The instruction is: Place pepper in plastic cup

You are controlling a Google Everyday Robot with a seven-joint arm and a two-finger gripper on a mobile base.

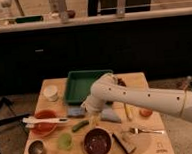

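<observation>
Table (137, 79), wooden, before dark cabinets (87, 47); gripper (94, 120) low just beside pepper (80, 125), its state unreadable.

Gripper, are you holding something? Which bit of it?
Nothing, it seems. The gripper hovers beside the pepper, which lies on the table.

pepper (80, 125) near plastic cup (65, 140), gripper (94, 117) beside
</observation>
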